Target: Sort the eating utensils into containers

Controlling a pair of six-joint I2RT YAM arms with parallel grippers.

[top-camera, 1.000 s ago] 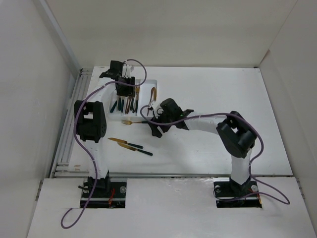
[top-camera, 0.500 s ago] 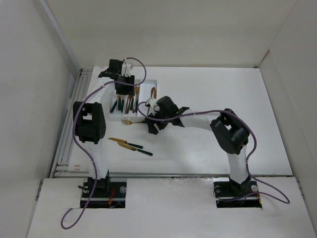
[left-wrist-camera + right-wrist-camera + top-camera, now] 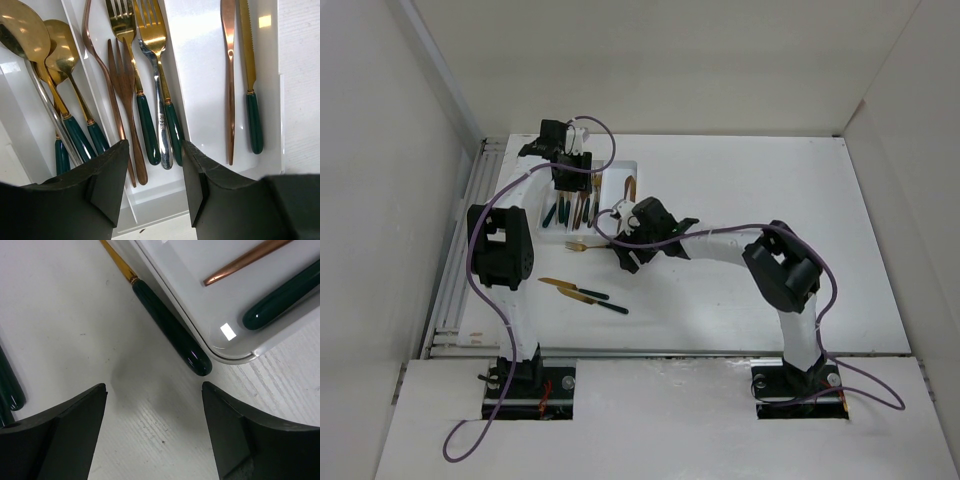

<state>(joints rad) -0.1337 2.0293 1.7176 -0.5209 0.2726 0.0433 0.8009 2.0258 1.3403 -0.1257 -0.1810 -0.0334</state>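
Left jaws: parted about halfway, nothing between the black fingers (image 3: 107, 185), hanging above the tray (image 3: 200, 75) with cutlery handles showing in the gap. Right jaws: spread wide, likewise empty, low over the bare tabletop (image 3: 75, 315) just off a rounded corner of the tray.

Left arm (image 3: 500, 250): up from the near left edge, elbow raised, forearm stretched toward the far left corner, wrist bent down over the tray. Right arm (image 3: 780, 270): up from the near right edge, elbow folded, white forearm laid leftward across the tabletop, wrist beside the tray's near right corner.

Tray: white, glossy plastic, three long slots, toward the far left of the tabletop.
- Slot nearest the left edge: gold spoons (image 3: 30, 35), oval bowls, dark green handles, plus one thin silver stem.
- Middle slot: forks (image 3: 145, 30) overlapping, two gold with green handles, two all copper, one silver-handled.
- Slot on the right: slim copper knife (image 3: 229, 75) just beside a gold serrated knife (image 3: 248, 55) with a green handle.

Outside the tray:
- Loose fork (image 3: 578, 245), gold, its rounded green handle close along the tray's outer wall, ahead of the right jaws.
- Two more pieces (image 3: 603, 299), gold with green handles, between the tray and the near edge.
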